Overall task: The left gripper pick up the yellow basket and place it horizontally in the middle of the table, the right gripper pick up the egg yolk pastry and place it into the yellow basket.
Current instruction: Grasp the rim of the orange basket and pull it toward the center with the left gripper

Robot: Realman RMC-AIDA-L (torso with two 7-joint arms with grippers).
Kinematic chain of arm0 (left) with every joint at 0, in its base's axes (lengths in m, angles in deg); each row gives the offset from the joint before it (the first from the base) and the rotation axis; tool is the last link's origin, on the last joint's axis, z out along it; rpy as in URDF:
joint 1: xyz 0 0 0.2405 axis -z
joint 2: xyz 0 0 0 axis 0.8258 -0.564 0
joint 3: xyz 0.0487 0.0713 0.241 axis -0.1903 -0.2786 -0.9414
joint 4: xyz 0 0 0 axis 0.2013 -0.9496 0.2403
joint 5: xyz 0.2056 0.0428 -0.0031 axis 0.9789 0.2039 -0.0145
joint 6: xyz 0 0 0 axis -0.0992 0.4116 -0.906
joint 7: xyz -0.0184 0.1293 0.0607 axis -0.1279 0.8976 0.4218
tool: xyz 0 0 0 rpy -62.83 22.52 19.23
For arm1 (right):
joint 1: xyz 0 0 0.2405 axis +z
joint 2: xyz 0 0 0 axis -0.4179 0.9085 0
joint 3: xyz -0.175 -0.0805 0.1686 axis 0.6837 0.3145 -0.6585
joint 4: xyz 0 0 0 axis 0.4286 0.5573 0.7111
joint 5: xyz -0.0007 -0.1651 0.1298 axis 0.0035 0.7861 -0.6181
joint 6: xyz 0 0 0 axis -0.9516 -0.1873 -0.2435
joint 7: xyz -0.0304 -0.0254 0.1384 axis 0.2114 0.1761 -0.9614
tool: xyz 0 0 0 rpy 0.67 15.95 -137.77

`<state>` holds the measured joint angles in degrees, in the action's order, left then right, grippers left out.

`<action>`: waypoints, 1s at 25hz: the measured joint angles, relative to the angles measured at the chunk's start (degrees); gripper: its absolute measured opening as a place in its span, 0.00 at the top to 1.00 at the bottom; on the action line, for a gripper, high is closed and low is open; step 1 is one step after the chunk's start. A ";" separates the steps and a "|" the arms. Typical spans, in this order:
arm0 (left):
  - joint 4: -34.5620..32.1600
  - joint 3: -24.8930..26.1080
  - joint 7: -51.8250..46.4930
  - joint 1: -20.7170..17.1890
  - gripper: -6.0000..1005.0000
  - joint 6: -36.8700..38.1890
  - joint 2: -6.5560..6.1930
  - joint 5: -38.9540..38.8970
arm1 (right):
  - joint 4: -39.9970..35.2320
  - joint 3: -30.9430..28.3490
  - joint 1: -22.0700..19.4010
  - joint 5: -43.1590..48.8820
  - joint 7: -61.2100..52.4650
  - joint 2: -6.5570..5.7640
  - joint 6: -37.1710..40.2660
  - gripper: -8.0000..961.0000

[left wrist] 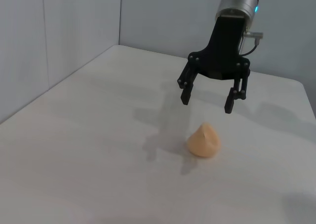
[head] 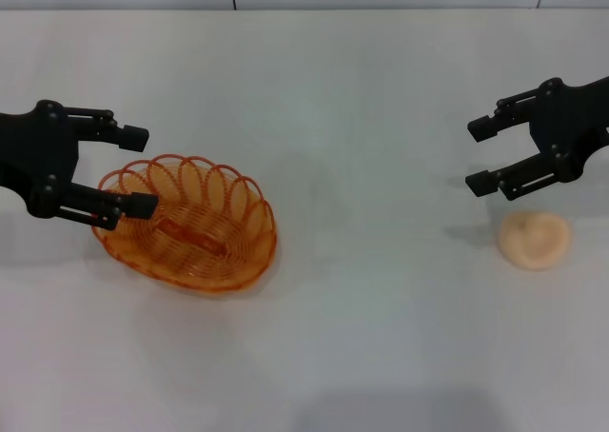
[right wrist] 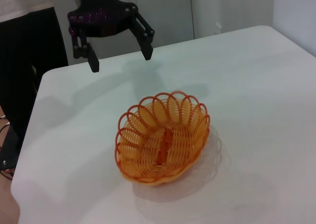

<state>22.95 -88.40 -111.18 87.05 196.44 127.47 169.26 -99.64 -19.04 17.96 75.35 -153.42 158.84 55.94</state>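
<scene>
Left gripper (head: 133,170) wide open above yellow basket (head: 188,225) rim, right gripper (head: 485,153) wide open near egg yolk pastry (head: 536,239); thin looped rim may slip from grasp, tipping basket.

The head camera is looking forward and steeply down on the tabletop (head: 362,356) from above, taking in both the yellow basket (head: 188,224) on the robot's left and the egg yolk pastry (head: 536,239) on its right. The left wrist camera is looking low and obliquely across the tabletop toward the far-off right tool (left wrist: 208,99) and the pastry beneath it. The right wrist camera is facing the opposite way from a higher angle, showing the basket nearer and the left tool (right wrist: 119,56) beyond it; both wrist scenes are lying within the head view.
</scene>
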 joint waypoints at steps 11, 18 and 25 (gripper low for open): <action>0.00 0.00 -0.17 -0.01 0.14 0.01 0.00 0.12 | 0.15 0.06 -0.05 0.27 0.34 0.00 -0.11 0.20; 0.00 0.00 -0.19 -0.01 0.14 -0.06 0.00 0.11 | 0.11 -0.01 -0.70 0.07 0.92 0.09 -0.50 0.20; -2.04 -0.03 -5.33 -0.33 0.14 0.37 0.21 0.23 | -0.30 -0.01 -1.43 0.03 0.94 0.15 -0.78 0.20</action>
<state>20.91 -88.43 -116.51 86.72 196.81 127.68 169.49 -99.94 -19.05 16.53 75.38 -152.48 159.00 55.16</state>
